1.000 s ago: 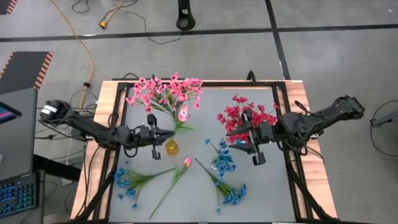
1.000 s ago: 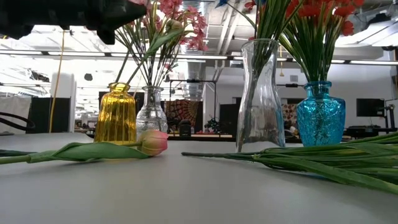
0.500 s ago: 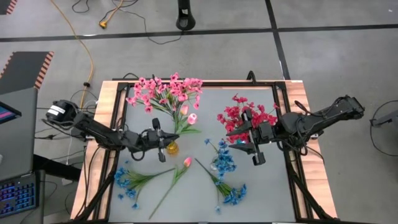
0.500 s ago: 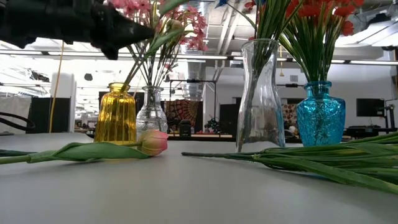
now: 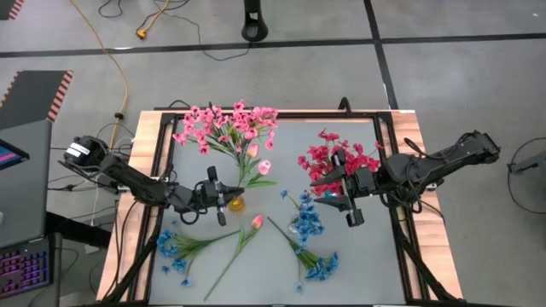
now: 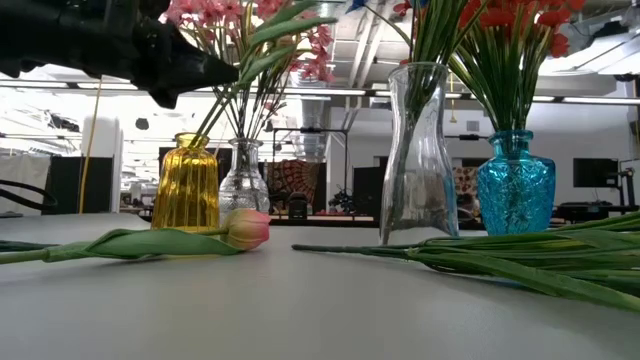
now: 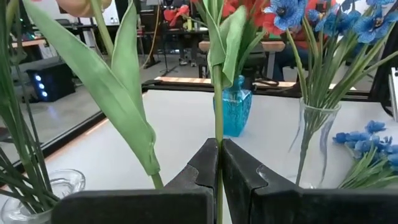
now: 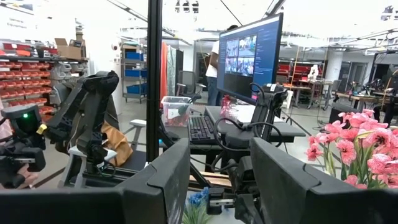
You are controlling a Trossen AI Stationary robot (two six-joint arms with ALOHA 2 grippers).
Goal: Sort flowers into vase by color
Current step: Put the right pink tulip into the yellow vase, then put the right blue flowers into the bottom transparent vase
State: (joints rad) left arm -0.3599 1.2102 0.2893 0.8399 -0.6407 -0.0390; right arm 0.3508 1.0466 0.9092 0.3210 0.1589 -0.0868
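Observation:
My left gripper (image 5: 220,198) is shut on a tulip's green stem, close beside the yellow vase (image 5: 235,203). Two pink tulip blossoms (image 5: 264,166) show just beyond that vase. In the left wrist view a second tulip's broad leaves (image 7: 124,93) stand beside the held stem. Another tulip (image 6: 245,228) lies flat on the table. Blue sprigs (image 5: 175,247) lie near the front edge. My right gripper (image 5: 351,205) hovers open beside the red flowers (image 5: 337,158) in the blue vase (image 6: 515,185). My left gripper pinches the tulip's thin stem (image 7: 217,134) between its two fingers, below the leaves. The fingers come level from the table's left and lie across the stem. The stem stands nearly upright, blossom end up. Its lower end is hidden by the gripper.
A small clear vase (image 6: 243,180) holds light pink sprigs (image 5: 226,124) at the far left. A tall clear vase (image 6: 420,150) holds blue sprigs in the middle. More blue sprigs (image 5: 317,264) and long stems lie at the near right. Bare table shows in the near centre.
My left gripper has moved down and toward the near edge, closer to the yellow vase, carrying the tulip with it. It has stayed shut on the stem. A second pink blossom now shows beside the first above the vase.

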